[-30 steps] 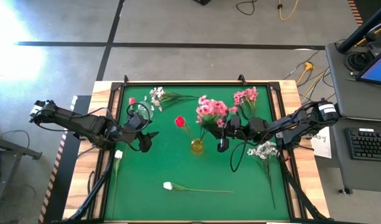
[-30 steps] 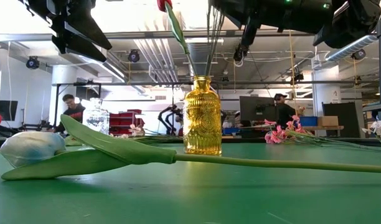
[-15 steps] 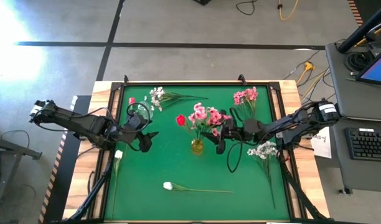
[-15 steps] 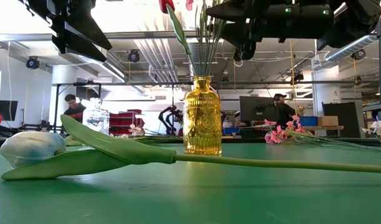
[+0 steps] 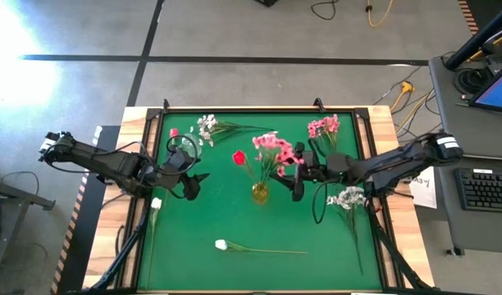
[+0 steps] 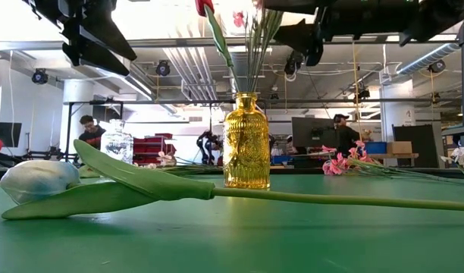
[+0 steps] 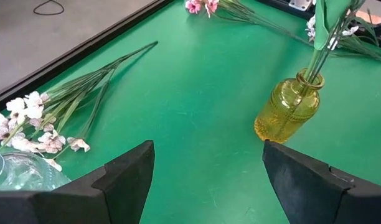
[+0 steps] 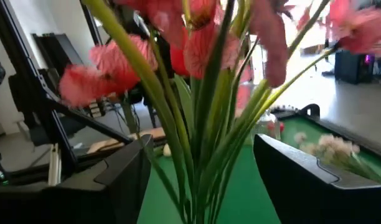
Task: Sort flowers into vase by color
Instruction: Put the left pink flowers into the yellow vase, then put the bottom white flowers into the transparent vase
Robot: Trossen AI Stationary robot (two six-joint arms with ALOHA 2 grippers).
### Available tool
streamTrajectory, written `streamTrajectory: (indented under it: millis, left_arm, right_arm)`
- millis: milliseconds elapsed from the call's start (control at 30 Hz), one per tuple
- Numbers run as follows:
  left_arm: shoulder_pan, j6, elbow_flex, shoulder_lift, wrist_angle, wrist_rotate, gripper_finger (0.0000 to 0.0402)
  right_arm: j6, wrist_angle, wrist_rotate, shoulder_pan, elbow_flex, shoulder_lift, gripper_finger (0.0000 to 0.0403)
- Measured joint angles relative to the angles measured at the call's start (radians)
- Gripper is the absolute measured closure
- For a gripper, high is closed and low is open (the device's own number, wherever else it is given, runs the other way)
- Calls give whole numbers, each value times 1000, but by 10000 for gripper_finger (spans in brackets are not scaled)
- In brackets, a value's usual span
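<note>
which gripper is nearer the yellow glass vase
Right. The right gripper hangs open just beside the yellow glass vase, by its pink blossoms; the left gripper hangs open farther off, near the table's left edge.

Open green counter (image 5: 210, 217) between yellow vase (image 5: 259, 193) and white tulip (image 5: 259, 248). Pink spray (image 5: 276, 150) stems stand between the right gripper's (image 5: 298, 182) spread fingers.

Pink spray (image 5: 276, 146) and red tulip (image 5: 238, 158) upright in yellow vase (image 5: 259, 193).
</note>
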Motion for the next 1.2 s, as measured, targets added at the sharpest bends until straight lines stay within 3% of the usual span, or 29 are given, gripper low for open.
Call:
streamTrajectory:
  millis: [233,633,867,1200]
  left_arm:
    - [0,-114,0,0,-44,79,116]
    - [0,-423,5,-1,-326,179,116]
    - [0,-507,5,0,-432,209,116]
    - [0,-611,5,1,-553,238,116]
  right_arm:
    - [87,-145,-1,0,0,-71,127]
    - [164,-221,-11,2,0,-89,126]
    - [221,-286,-37,2,0,-116,126]
    - [300,-511,-36,2,-1,-229,126]
